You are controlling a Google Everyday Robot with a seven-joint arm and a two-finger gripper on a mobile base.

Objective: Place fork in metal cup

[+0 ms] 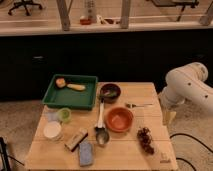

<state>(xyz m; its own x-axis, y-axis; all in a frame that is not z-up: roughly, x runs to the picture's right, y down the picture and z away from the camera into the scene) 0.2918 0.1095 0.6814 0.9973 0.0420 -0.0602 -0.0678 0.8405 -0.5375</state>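
Observation:
The fork point(139, 105) is small and silver and lies flat on the wooden table point(150, 155), just above and to the right of the orange bowl point(120, 119). The metal cup point(102, 136) stands upright to the front left of the orange bowl, at the near end of a long pale spoon-like utensil point(100, 115). My gripper point(169, 117) hangs down at the table's right edge, to the right of the fork and apart from it. The white arm point(189, 85) rises behind it.
A green tray point(52, 95) with yellow food pieces sits at the back left. A dark brown bowl point(110, 92) stands beside it. A light green cup point(64, 115), a white round container point(52, 131), a wooden block point(76, 139), a blue sponge point(86, 153) and dark grapes point(145, 139) lie along the front.

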